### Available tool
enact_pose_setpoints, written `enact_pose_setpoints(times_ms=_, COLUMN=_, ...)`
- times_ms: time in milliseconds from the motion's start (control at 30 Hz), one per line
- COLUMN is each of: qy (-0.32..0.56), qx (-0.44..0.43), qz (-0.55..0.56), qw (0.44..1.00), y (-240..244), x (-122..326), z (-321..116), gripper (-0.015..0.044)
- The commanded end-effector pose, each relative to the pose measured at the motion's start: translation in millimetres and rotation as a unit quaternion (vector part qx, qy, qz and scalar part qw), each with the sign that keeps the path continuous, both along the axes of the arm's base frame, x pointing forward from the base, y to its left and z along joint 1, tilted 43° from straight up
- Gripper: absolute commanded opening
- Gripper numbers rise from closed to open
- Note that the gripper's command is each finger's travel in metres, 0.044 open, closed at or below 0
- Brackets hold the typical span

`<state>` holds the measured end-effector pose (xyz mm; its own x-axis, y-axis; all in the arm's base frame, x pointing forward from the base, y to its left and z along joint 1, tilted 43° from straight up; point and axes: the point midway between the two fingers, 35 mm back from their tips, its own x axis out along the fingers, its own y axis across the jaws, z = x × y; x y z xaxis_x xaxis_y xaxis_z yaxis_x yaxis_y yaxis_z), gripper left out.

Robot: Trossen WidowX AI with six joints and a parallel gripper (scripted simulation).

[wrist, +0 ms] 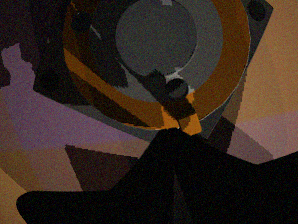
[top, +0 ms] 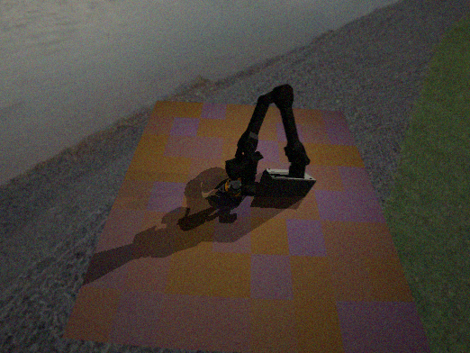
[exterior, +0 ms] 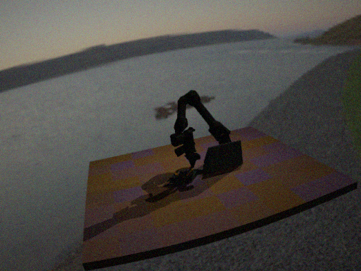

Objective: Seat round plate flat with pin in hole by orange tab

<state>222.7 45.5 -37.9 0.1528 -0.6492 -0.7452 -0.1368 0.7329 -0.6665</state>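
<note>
- Fingers: pressed together with nothing between them, forming one dark wedge whose tip meets the plate's rim at the orange tab in the wrist view.
- Orange tab (wrist: 190, 123): directly ahead of the fingertips, at the near edge of the plate.
- Small dark pin (wrist: 176, 88): just beyond the tab; whether it sits inside the hole cannot be told.
- Round plate (wrist: 226, 50): orange ring around a grey centre, spreading away from the fingers; dark holes show on its far side.
- Post (wrist: 156, 35): grey disc at the plate's middle.
- Base (wrist: 261, 11): dark corner showing past the plate's far rim.
- Tabletop (top: 270, 279): orange-and-purple chequer under everything.
</note>
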Motion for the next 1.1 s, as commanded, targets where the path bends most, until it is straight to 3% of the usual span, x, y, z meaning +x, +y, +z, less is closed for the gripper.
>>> enact_pose_setpoints(times_ms=0, qy=0.003, qx=-0.006, qz=0.001, qw=1.0, y=-7, x=-1, z=4, gripper=0.0)
enact_pose_setpoints(times_ms=1067, qy=0.003, qx=-0.006, qz=0.001, qw=1.0, y=-22, x=18, z=25, gripper=0.0)
